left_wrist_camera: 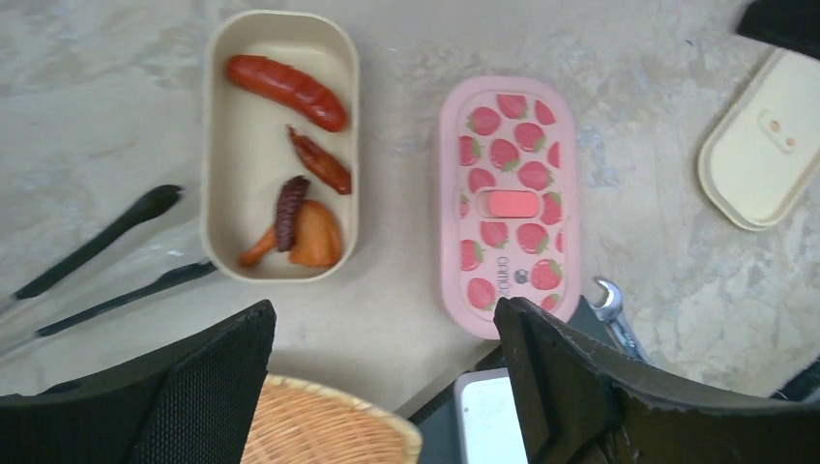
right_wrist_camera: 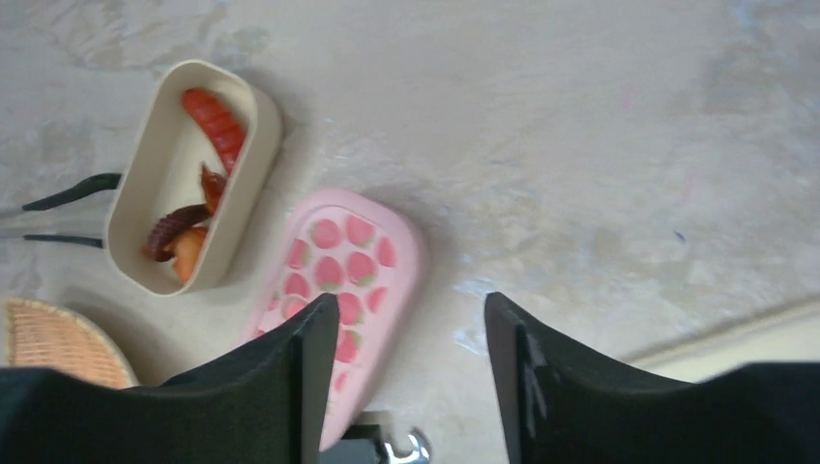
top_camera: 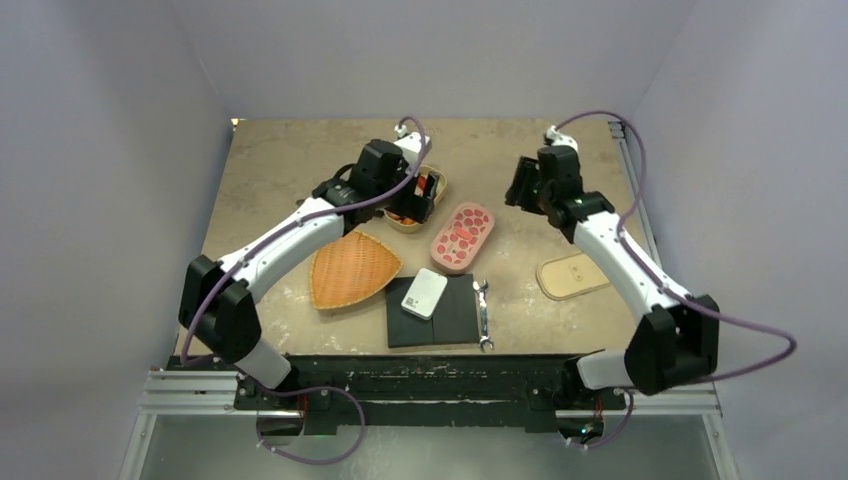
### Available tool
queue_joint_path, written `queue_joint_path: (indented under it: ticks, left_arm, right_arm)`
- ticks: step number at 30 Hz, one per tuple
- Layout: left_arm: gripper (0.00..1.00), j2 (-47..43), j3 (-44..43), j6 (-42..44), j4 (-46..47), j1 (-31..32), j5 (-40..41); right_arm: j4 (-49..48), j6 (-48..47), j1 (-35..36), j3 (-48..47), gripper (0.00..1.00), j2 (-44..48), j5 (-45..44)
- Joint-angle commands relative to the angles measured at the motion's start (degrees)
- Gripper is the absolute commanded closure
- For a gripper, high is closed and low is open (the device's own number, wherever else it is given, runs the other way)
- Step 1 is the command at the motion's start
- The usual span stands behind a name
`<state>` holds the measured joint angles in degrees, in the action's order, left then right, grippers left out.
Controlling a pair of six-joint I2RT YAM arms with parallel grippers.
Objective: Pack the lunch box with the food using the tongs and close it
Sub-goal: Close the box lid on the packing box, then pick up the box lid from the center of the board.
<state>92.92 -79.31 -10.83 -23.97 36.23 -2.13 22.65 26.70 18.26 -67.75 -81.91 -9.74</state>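
Both jaws are spread and empty: food (left_wrist_camera: 314, 159) sits in the box (left_wrist_camera: 247, 145) at 11 o'clock from the left gripper (left_wrist_camera: 385, 319), while the lid (top_camera: 572, 275), lying 8-to-2 from above, is at 5 o'clock from the nearer right gripper (top_camera: 523, 185).

Food (right_wrist_camera: 215, 124) in beige lunch box (right_wrist_camera: 147, 169) — pink strawberry box (right_wrist_camera: 340, 259) beside — fingers (right_wrist_camera: 276, 387) apart.

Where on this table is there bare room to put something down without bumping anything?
Bare table lies at the far left, beyond the wicker basket, and along the far edge between the two arms. A smaller gap sits between the pink strawberry box and the beige lid. It is crowded around the open lunch box, tongs, black mat and wrench.
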Motion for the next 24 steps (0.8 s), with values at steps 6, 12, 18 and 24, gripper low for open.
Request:
queue_joint_path:
  ticks: [6,12,18,24]
  left_arm:
    - [0.15,-4.96,8.43,2.61,3.29,-1.77,7.99]
    - [0.15,-3.8,8.69,-0.65,3.42,-1.77,0.85]
    - [0.15,-4.32,9.06,-2.94,4.08,-1.77,-3.4]
    - [0.15,-5.68,9.16,-3.32,4.36,-1.78,-4.25]
  right_arm:
    - [2.12,7.75,-11.8,18.49,0.25,16.34,2.63]
    - [3.16,13.57,-21.42,28.44,0.32,22.78,5.1]
    - [5.24,18.98,-25.85,31.44,0.42,22.6,0.3]
    - [3.38,18.98,-27.46,34.83,0.42,19.18,-1.99]
